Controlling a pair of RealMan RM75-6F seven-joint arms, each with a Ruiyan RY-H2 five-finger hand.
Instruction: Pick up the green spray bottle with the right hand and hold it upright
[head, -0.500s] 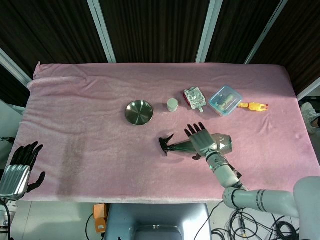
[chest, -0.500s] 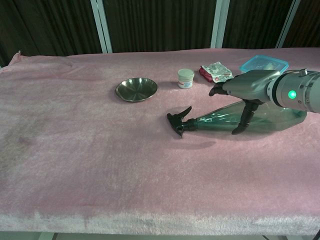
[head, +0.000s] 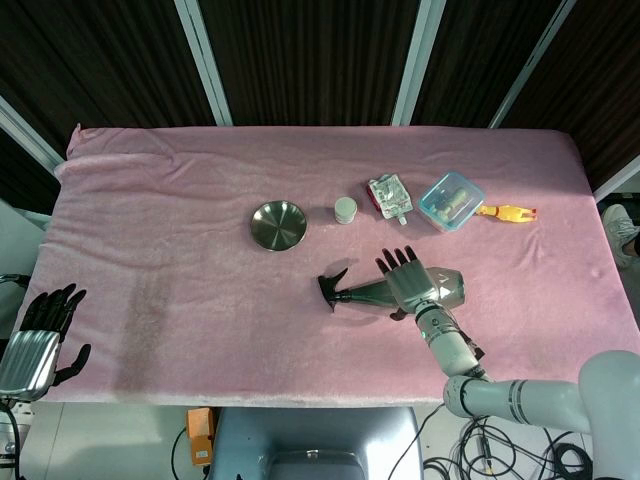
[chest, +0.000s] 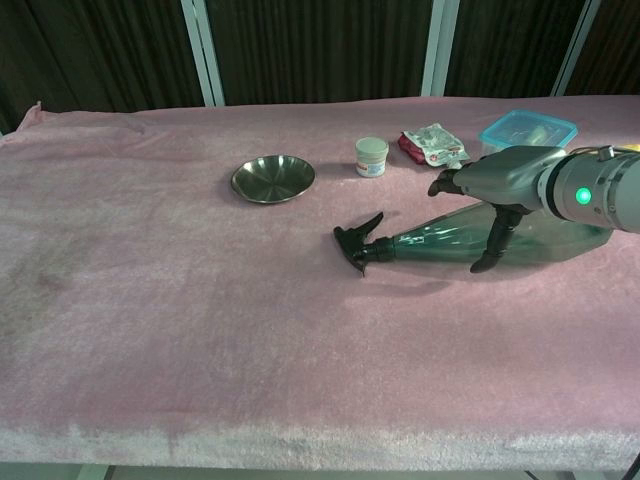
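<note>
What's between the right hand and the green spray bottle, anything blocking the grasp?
Nothing visible. The right hand is already over the green spray bottle, which lies on its side on the pink cloth. The steel bowl and small jar sit well clear.

The table (head: 150, 200) carries a pink cloth cover with a matt, napped, fuzzy surface. The bowl (head: 278, 224) is polished metal, smooth and reflective. The bottle (chest: 520, 240) is translucent green plastic, glossy, with a matt black plastic trigger head (chest: 357, 245). The right hand (chest: 505, 180) has a smooth grey shell with a satin sheen and black fingers (chest: 492, 255). The box (head: 452, 200) is clear bluish plastic. The packet (head: 389, 195) is crinkled, shiny film.
</note>
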